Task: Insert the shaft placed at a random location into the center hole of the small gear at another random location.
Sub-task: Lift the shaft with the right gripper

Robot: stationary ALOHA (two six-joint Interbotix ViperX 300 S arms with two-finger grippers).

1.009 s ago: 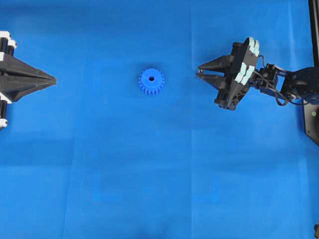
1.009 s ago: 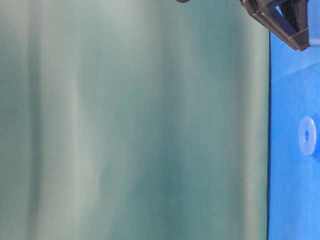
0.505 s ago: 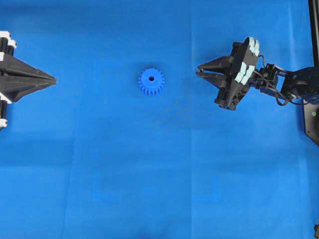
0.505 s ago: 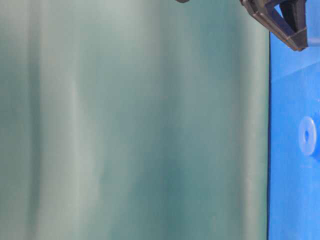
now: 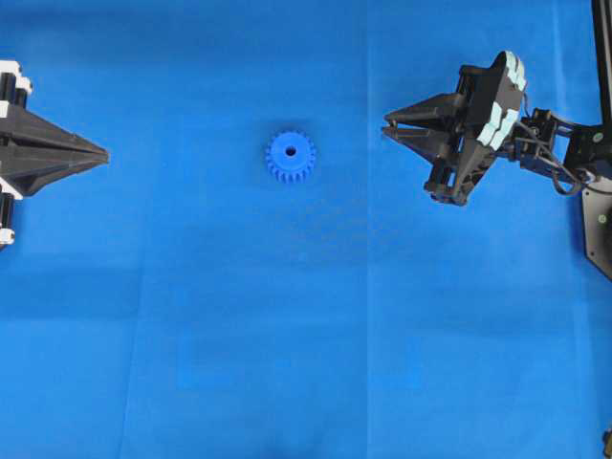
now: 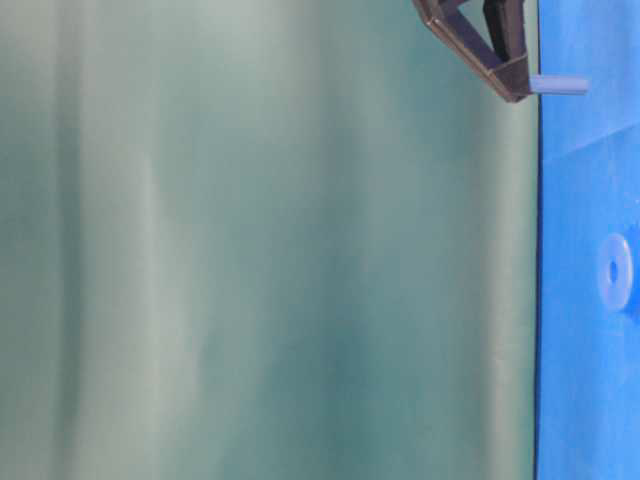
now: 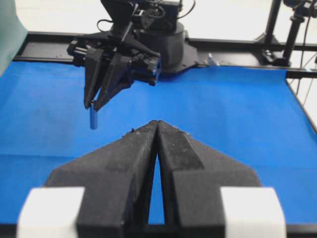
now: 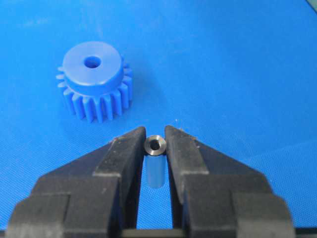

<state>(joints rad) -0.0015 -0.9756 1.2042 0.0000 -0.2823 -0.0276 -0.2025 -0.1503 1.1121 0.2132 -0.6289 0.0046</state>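
Observation:
The small gear point(image 5: 290, 156) lies flat on the blue mat left of centre, its center hole point(image 5: 290, 150) facing up; it also shows in the right wrist view point(image 8: 93, 82) with the hole point(image 8: 92, 62) open. My right gripper point(image 5: 387, 127) hovers to the gear's right, shut on the shaft point(image 8: 155, 166), which hangs upright between the fingers with its shiny round end point(image 8: 155, 144) on top. In the left wrist view the shaft point(image 7: 93, 119) sticks down below the right gripper point(image 7: 92, 104), off the mat. My left gripper point(image 5: 103, 153) rests at the far left, shut and empty.
The blue mat point(image 5: 306, 335) covers the table. The right arm's black base and frame point(image 5: 598, 220) stand at the right edge. A green backdrop point(image 6: 250, 250) fills most of the table-level view, where the gear point(image 6: 615, 270) looks pale.
My right gripper has risen off the mat with the shaft and shifted slightly away from the gear. The gear and the left gripper have not moved.

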